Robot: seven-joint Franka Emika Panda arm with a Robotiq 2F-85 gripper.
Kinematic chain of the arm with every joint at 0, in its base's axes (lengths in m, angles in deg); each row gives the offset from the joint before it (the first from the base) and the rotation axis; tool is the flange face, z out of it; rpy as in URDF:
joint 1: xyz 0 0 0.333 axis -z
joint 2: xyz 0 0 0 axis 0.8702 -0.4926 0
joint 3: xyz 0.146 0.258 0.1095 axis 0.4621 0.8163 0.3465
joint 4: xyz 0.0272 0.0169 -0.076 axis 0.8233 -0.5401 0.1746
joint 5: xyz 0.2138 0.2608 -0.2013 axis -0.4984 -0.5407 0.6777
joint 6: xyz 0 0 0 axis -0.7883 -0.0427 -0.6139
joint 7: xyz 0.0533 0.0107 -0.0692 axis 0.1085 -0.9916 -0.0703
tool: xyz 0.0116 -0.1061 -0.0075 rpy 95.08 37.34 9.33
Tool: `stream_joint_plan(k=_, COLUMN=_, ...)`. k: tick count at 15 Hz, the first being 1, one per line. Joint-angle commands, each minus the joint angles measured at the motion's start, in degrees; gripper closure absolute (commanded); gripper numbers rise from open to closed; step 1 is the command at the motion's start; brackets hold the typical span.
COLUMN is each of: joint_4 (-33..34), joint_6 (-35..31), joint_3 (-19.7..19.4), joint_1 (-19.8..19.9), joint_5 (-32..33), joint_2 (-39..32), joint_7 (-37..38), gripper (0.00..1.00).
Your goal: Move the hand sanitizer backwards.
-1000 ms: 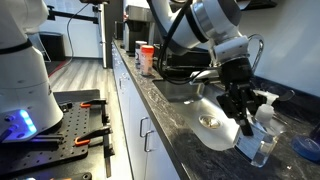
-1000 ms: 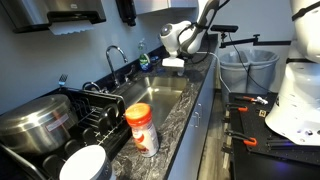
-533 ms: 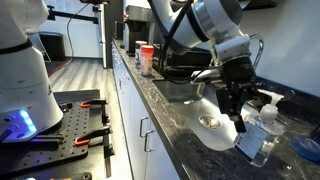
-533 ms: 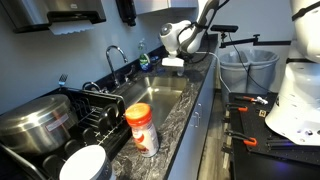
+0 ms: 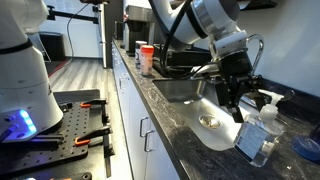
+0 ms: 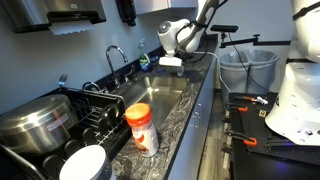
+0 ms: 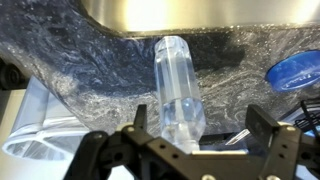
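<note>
- Gripper (image 5: 236, 102) hangs just above and beside the hand sanitizer (image 5: 258, 137) in an exterior view; jaws spread wide, nothing held; no contact w/ the bottle.
- Wrist view: gripper (image 7: 197, 128) is released; its fingers (image 7: 272, 135) sit out to either side of the hand sanitizer (image 7: 178, 95); a gap shows on both sides; bottle roughly centred btwn them.
- Hand sanitizer stands upright on the dark marbled counter (image 5: 180, 125), just beside the sink (image 5: 182, 90); clear body, white pump head on top.
- Blue object (image 7: 296, 72) lies on the counter near the bottle; can't tell what it is.
- Orange-and-white container (image 5: 146, 58) stands well apart from the bottle, at the opposite end of the sink.
- Faucet (image 5: 256, 45) rises behind the gripper.
- From the opposite end, in an exterior view: orange-and-white container (image 6: 142, 128) in the foreground on the counter; sink (image 6: 160, 98) runs away behind it; dish rack (image 6: 95, 108) and a big metal pot (image 6: 35, 122) beside the sink; gripper (image 6: 170, 62) at the far end; bottle too small to make out there.
- Bin (image 6: 245, 68) w/ a liner stands on the floor past the counter.
</note>
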Motion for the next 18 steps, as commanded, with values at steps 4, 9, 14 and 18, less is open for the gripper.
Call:
stream_joint_plan(k=4, joint_4=-6.9, joint_6=-0.6, joint_3=2.7, joint_1=-2.7, joint_5=-4.2, joint_2=8.7, joint_7=-5.8, gripper=0.0)
stream_joint_plan(k=9, joint_4=-14.7, joint_6=0.6, joint_3=4.8, joint_1=-3.7, joint_5=-12.4, joint_2=17.2, joint_7=-19.6, gripper=0.0)
stream_joint_plan(k=14, joint_4=-22.0, joint_6=4.0, joint_3=5.6, joint_1=-4.1, joint_5=-20.3, joint_2=26.0, joint_7=-39.4, gripper=0.0)
stream_joint_plan(k=18, joint_4=-26.3, joint_6=3.5, joint_3=6.1, joint_1=-3.6, joint_5=-22.7, joint_2=31.8, joint_7=-53.3, gripper=0.0)
